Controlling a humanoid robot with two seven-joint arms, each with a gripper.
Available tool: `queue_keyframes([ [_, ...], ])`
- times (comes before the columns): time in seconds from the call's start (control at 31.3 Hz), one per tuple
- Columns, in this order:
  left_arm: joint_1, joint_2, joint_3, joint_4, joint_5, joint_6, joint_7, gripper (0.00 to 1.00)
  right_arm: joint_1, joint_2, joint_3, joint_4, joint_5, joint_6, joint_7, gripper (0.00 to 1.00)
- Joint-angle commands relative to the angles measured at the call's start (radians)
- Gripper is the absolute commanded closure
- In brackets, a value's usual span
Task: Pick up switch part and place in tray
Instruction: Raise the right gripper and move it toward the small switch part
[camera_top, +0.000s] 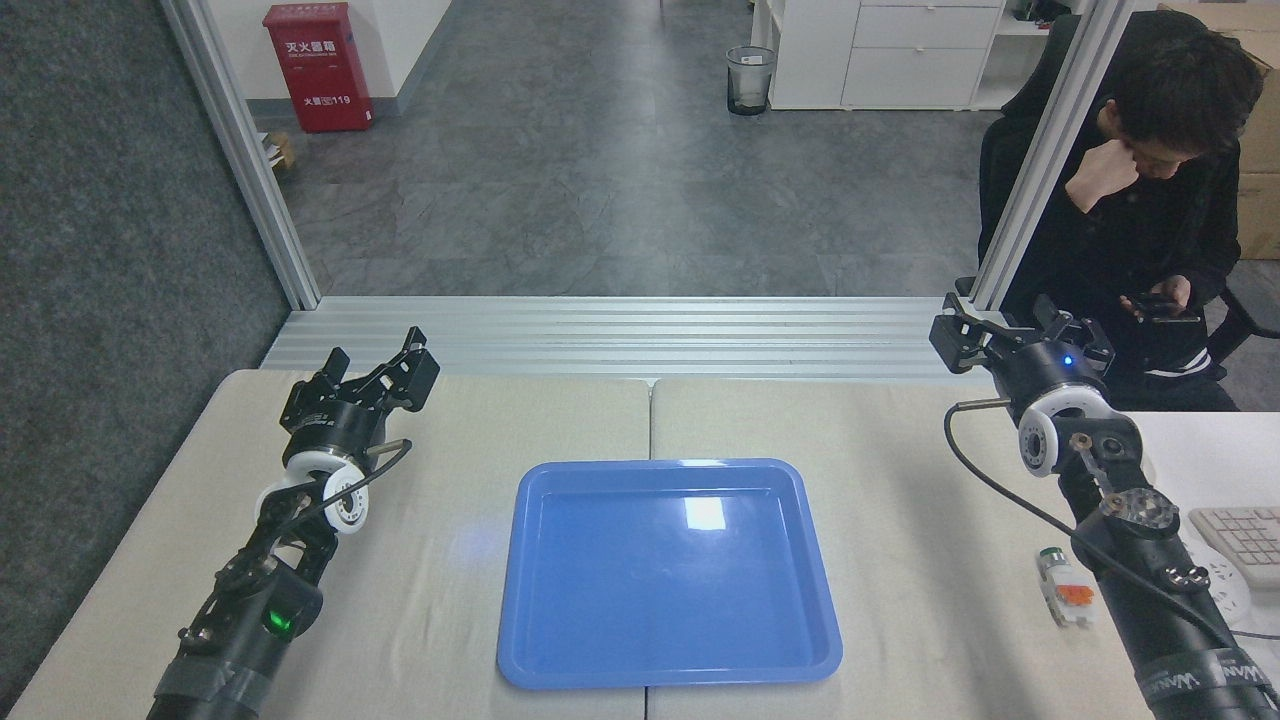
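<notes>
the scene was evenly and brightly lit from overhead, with soft, faint shadows under the arms on the tabletop (480, 420). a small white patch of glare sat on the glossy tray (560, 640), with a pale bluish sheen on the cloth just left of it. focus was sharp throughout; straight frame posts leaned outward towards the edges.

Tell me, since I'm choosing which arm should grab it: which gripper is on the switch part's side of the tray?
The right gripper. The switch part lies right of the tray, beside that arm; the left gripper is across the tray.
</notes>
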Motion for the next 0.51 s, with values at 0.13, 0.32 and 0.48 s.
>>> queue_keyframes([
  [0.13,0.000,0.000,0.000,0.001,0.001,0.000,0.000,0.00,-0.011,0.017,0.015,-0.008,-0.007,-0.004,-0.001,0.01],
  [0.32,0.000,0.000,0.000,0.001,0.001,0.000,0.000,0.00,-0.012,0.010,0.012,-0.050,-0.010,-0.003,-0.003,0.01],
  [0.48,0.000,0.000,0.000,0.001,0.001,0.000,0.000,0.00,-0.011,0.020,-0.039,-0.079,-0.010,-0.003,-0.003,0.01],
])
